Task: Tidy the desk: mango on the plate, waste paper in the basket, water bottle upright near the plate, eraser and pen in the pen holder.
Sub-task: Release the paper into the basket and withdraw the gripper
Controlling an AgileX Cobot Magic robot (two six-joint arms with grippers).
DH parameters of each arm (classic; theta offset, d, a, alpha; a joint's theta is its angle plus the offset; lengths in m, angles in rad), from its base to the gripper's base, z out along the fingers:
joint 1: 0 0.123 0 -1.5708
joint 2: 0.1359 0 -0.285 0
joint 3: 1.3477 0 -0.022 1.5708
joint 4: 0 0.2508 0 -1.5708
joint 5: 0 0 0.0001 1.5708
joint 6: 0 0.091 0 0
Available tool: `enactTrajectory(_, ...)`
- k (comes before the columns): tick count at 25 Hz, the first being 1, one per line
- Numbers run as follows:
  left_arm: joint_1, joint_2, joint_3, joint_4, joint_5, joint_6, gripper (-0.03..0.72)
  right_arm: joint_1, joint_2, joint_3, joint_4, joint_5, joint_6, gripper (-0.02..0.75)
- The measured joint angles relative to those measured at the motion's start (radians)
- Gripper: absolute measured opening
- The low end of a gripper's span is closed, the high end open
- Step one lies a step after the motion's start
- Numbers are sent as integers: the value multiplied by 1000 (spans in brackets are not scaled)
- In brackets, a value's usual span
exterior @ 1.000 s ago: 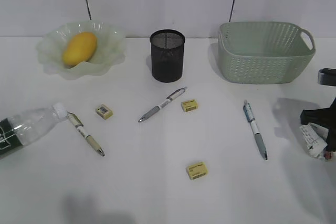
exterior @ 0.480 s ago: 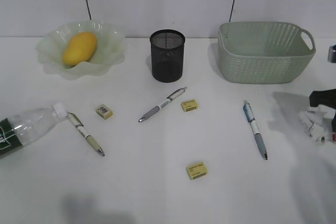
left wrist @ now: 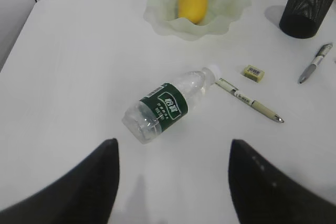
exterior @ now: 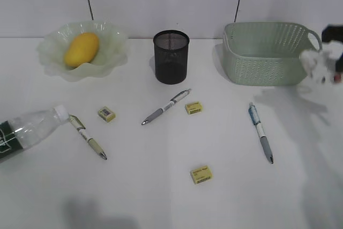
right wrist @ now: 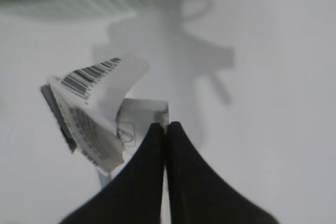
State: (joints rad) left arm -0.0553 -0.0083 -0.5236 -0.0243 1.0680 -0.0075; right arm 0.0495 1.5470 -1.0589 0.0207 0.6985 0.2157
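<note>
One crumpled waste paper [exterior: 317, 63], woven basket [exterior: 268, 52].

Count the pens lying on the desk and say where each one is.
3. One pen lies by the water bottle cap at left, one in front of the pen holder, one in front of the basket. None seems hidden.

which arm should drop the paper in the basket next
Right. The right gripper is already shut on the waste paper, raised beside the basket. The left gripper is open on the near side of the lying water bottle, far across the desk.
</note>
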Motion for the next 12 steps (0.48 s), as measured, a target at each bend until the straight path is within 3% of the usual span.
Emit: enactTrajectory(12, 0, 0, 0, 0, 0, 0, 471, 2, 162, -370, 98, 0, -34, 14)
